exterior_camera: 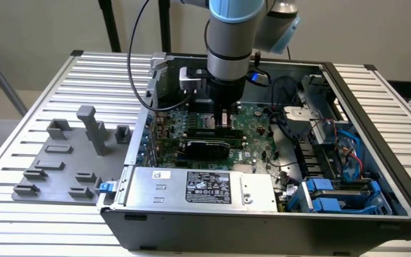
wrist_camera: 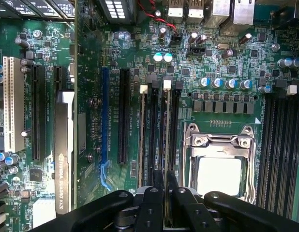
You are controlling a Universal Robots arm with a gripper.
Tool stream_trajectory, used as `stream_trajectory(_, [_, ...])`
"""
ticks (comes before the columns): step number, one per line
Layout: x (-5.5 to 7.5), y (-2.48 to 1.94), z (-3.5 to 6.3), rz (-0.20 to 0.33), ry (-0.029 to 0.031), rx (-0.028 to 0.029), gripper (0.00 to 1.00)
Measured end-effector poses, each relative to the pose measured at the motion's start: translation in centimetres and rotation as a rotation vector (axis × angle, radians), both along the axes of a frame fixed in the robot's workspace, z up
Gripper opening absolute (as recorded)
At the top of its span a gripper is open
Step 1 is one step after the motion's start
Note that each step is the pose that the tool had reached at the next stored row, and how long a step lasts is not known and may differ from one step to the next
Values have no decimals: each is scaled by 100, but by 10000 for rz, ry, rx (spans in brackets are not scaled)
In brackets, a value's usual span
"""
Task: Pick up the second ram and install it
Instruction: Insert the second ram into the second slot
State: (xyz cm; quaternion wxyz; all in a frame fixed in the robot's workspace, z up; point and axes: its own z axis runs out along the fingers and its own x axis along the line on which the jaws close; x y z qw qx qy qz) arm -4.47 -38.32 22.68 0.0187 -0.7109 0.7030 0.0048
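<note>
claw (wrist_camera: 164, 186) down inside the open pc case (exterior_camera: 377, 176), over the motherboard (wrist_camera: 227, 58). fingers (wrist_camera: 155, 181) narrow, nearly together, pinched on the top edge of the second ram (wrist_camera: 167, 125), seen edge-on as a thin pale strip running away from the fingertips. the stick stands upright in a memory slot, just beside the cpu socket (wrist_camera: 219, 169). a neighbouring slot on the far side from the socket carries another stick (wrist_camera: 142, 130), also edge-on.

exterior view: claw (exterior_camera: 223, 119) low over the board, the arm's grey wrist (exterior_camera: 228, 53) blocking the slot area; the ram itself is hard to make out there. black graphics card (exterior_camera: 205, 144) lies just in front of the claw, power supply (exterior_camera: 202, 186) nearer the camera. grey fixture tray (exterior_camera: 62, 166) sits on the slatted table (exterior_camera: 34, 225), at the exterior view's left, right beside the case.

whether the stick is fully seated cannot be told. chips on its face are hidden.
</note>
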Motion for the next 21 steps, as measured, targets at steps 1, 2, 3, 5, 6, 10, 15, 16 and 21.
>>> stream_trajectory(1, [0, 1, -1, 0, 0, 0, 14])
stream_trajectory(2, [0, 2, -3, 0, 0, 1, 14])
stream_trajectory(3, [0, 3, -4, 0, 0, 0, 14])
stream_trajectory(5, [0, 2, -4, -5, 1, -1, 14])
stream_trajectory(6, [0, 2, -5, -15, 1, -1, 14])
stream_trajectory(10, [0, 3, -7, -91, 1, -2, 14])
stream_trajectory(15, [0, 3, -13, -168, 0, -18, 14])
stream_trajectory(16, [0, 3, -15, -171, 0, -23, 14])
stream_trajectory(21, [0, 3, -26, -177, -1, -45, 14])
